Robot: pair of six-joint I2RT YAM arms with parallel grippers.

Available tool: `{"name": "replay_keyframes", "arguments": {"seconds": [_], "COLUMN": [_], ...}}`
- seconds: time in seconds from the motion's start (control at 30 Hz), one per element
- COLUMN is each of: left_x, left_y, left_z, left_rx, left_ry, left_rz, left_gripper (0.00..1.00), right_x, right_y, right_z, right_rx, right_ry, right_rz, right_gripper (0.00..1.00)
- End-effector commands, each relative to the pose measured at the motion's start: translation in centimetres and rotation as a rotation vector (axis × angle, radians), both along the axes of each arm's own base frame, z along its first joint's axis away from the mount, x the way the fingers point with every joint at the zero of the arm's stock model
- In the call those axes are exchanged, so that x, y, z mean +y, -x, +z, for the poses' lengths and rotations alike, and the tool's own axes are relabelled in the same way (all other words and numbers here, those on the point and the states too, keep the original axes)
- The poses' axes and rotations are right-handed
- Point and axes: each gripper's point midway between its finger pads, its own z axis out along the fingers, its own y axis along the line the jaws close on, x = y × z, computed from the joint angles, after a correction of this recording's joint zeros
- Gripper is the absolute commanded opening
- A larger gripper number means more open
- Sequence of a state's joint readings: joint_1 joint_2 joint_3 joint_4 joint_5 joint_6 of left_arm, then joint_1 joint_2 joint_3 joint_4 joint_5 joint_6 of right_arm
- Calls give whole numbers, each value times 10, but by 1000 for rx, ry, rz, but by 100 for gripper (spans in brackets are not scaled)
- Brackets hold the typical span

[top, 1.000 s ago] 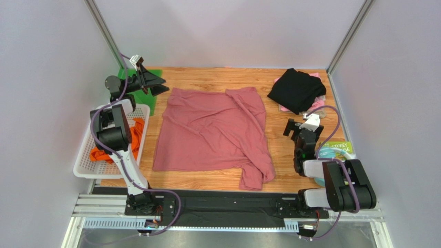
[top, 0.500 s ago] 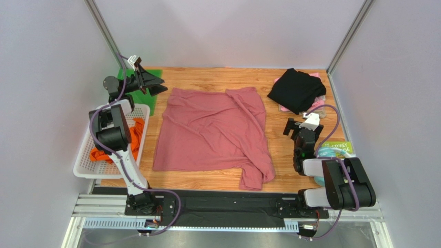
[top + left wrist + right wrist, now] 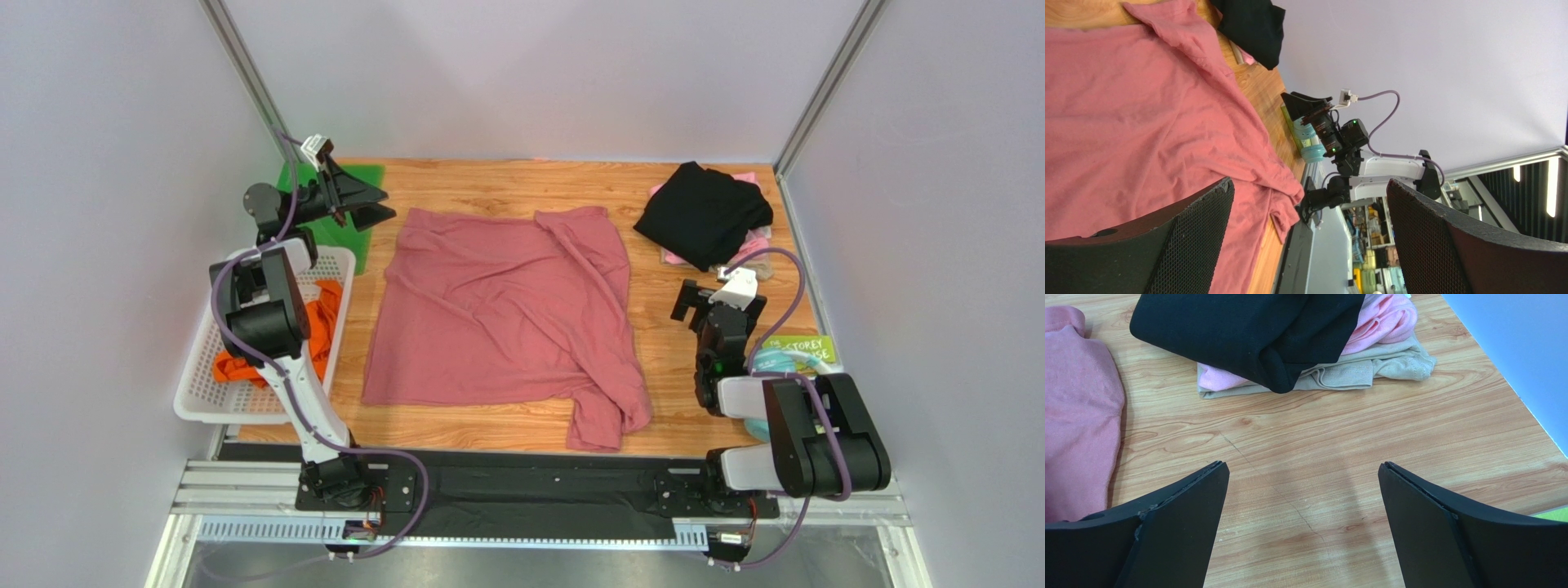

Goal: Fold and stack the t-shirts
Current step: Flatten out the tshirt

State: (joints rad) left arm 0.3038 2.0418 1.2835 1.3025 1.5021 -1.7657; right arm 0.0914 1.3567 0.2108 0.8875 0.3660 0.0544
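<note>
Robotics lab test cell; plain pale panel walls (image 3: 540, 74) on three sides; aluminium corner post (image 3: 245, 74); wood-grain tabletop (image 3: 515, 184); cabled left arm (image 3: 264, 312), right arm (image 3: 803, 435) bolted to black base rail (image 3: 528, 484); cluttered equipment area (image 3: 1373, 272) beyond enclosure.

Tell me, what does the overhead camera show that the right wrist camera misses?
Only the overhead view shows the white mesh basket holding an orange t-shirt, the left gripper, and the dusty-rose t-shirt spread out whole. The right wrist view more clearly reveals a beige folded cloth under the pile. Both show the black t-shirt atop a pale pink t-shirt, part of the dusty-rose t-shirt, and the wooden table.
</note>
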Motion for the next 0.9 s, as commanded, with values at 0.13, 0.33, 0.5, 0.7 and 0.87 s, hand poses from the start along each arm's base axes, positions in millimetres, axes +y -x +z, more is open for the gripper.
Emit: {"name": "replay_keyframes", "arguments": {"seconds": [0.13, 0.33, 0.5, 0.7, 0.87], "left_x": [2, -5, -19, -27, -27], "left_y": [36, 47, 60, 68, 68], "left_z": [-6, -11, -12, -10, -14], "left_rx": [-244, -251, -272, -280, -269], "left_ry": [-197, -182, -184, -190, -186], "left_rz": [-130, -124, -157, -184, -186], "left_gripper": [100, 100, 100, 100, 100], "right_x": [-1, -1, -1, -1, -1], "right_y": [-10, -10, -10, -10, -10], "right_z": [25, 25, 25, 25, 25], "right_rx": [-93, -93, -93, -93, -93], "right_ry": [-9, -10, -10, -10, -10], "right_rz": [-22, -20, -20, -20, -20], "right_gripper": [100, 100, 100, 100, 100]}}
